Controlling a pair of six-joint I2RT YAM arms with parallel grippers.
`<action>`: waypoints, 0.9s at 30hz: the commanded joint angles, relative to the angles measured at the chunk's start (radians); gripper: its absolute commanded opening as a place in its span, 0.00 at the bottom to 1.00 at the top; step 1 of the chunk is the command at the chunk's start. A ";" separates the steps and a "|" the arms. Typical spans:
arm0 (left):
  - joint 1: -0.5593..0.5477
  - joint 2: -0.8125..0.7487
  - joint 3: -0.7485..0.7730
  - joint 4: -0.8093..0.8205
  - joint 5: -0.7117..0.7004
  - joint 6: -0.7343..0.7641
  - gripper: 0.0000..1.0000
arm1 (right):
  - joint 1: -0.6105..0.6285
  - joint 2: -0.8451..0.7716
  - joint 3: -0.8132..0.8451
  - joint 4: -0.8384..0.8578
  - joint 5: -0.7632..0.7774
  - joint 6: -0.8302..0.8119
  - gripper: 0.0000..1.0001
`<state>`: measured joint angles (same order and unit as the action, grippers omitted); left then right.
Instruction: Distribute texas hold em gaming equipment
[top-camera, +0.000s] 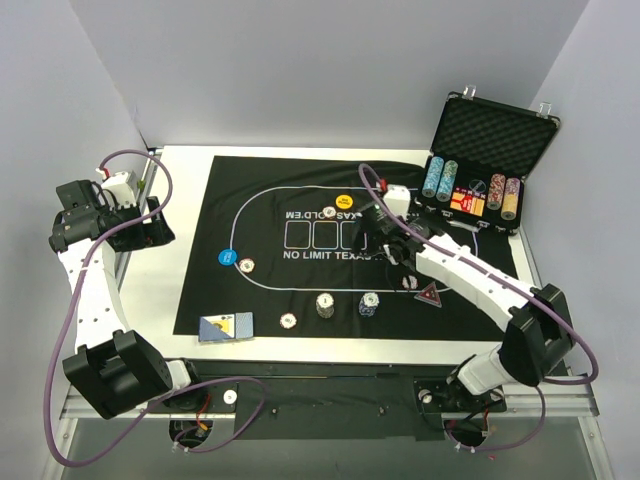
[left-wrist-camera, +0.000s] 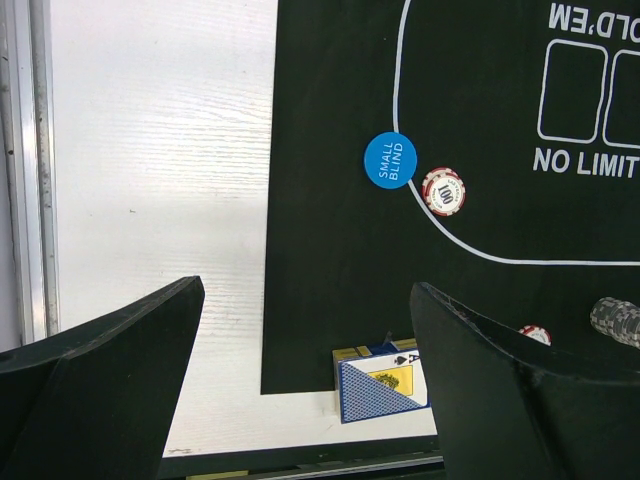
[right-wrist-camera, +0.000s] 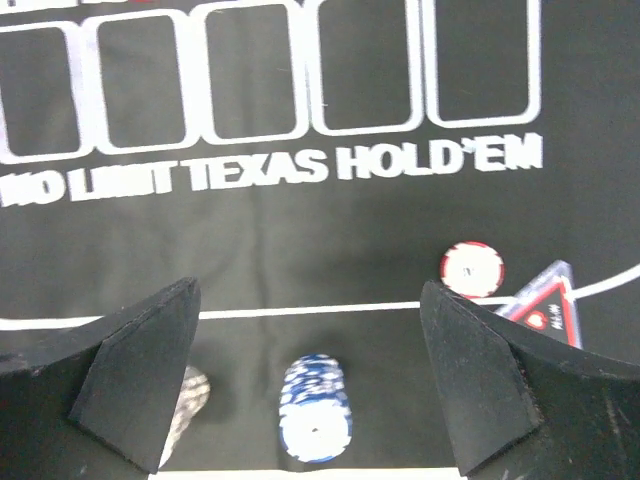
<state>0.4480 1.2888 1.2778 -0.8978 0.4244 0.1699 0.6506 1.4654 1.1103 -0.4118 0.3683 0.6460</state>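
Step in hand, by the look of it: setting out chips along the near side of the mat (top-camera: 230, 200). The right arm reaches out over the mat. Its right gripper (right-wrist-camera: 310, 350) is released and empty above the blue chip stack (right-wrist-camera: 315, 410), which stands free on the mat. Your next move probably calls for a straight lift clear of that stack. The left gripper (left-wrist-camera: 305, 330) hovers spread and empty at the left, with the cards (left-wrist-camera: 385, 385) below it.

The black mat (left-wrist-camera: 340, 250) looks like matt cloth with white print. The tabletop (left-wrist-camera: 160, 200) is white and smooth, with a faint wood grain. The Small Blind disc (left-wrist-camera: 389, 160) looks like smooth blue plastic. The case (top-camera: 495, 125) has a dimpled foam lining.
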 joint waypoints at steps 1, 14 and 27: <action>0.011 -0.016 0.012 0.014 0.017 0.011 0.96 | 0.101 0.033 0.100 -0.088 -0.061 -0.055 0.88; 0.014 -0.008 0.028 0.010 0.014 0.005 0.96 | 0.339 0.220 0.169 -0.134 -0.123 -0.089 0.92; 0.020 -0.009 0.041 -0.001 0.014 0.008 0.96 | 0.362 0.305 0.160 -0.084 -0.195 -0.108 0.86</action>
<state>0.4553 1.2896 1.2778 -0.8982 0.4240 0.1692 0.9981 1.7458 1.2789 -0.4870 0.1905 0.5491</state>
